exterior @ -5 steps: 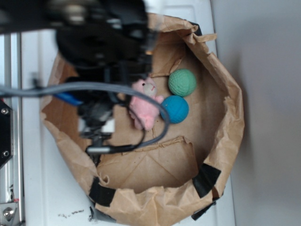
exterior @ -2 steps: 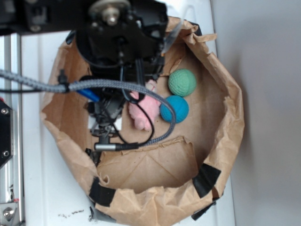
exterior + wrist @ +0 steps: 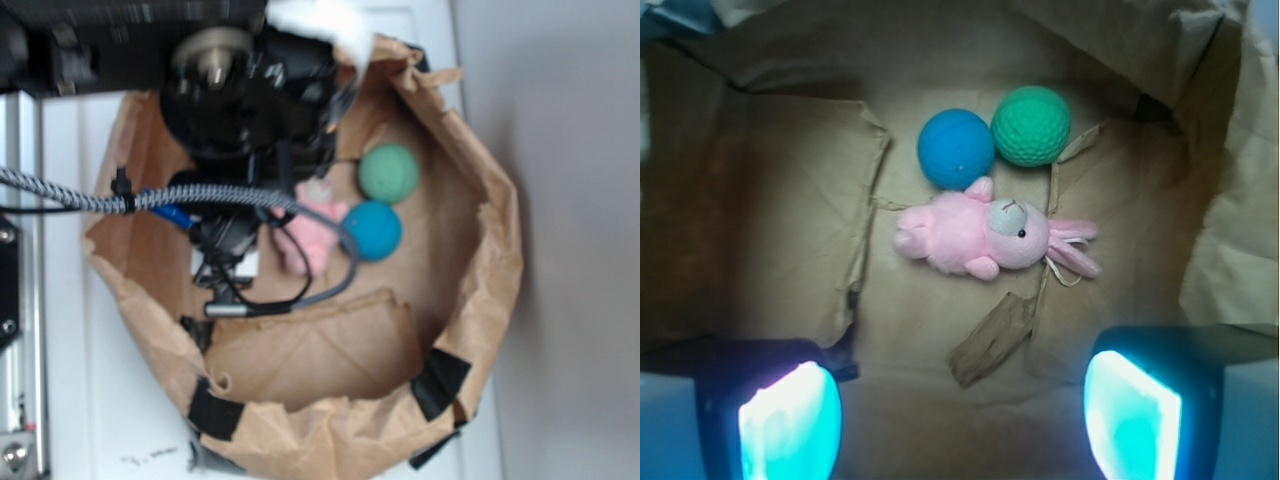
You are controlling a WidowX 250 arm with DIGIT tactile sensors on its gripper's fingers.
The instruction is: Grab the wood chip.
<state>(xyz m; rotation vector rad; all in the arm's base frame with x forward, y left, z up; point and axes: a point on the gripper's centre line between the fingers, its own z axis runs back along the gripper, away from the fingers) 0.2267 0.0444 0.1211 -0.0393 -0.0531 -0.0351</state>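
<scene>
1. The gripper [image 3: 960,415] hangs over the paper bag [image 3: 495,260] with its jaws spread wide and nothing between them; in the wrist view the two lit fingers [image 3: 790,425] sit at the bottom corners, well apart.
2. The wood chip [image 3: 993,338] lies flat on the bag's floor just above the gap between the fingers, slanted, with its upper end close under the pink plush bunny [image 3: 975,235]. In the exterior view the arm hides it.
3. Beyond the bunny sit a blue ball [image 3: 956,148] and a green ball [image 3: 1031,125], touching or nearly so, well clear of the chip.
4. I'd say this is the approach step: the tool is lined up roughly over the chip but not yet down on it.
5. Next, it looks like the gripper needs to shift slightly toward the chip, perhaps turn so the fingers straddle its narrow width, then drop to the floor and close.
6. The risk I see is catching the bunny or a loose paper flap [image 3: 790,210] along with the thin chip.
</scene>
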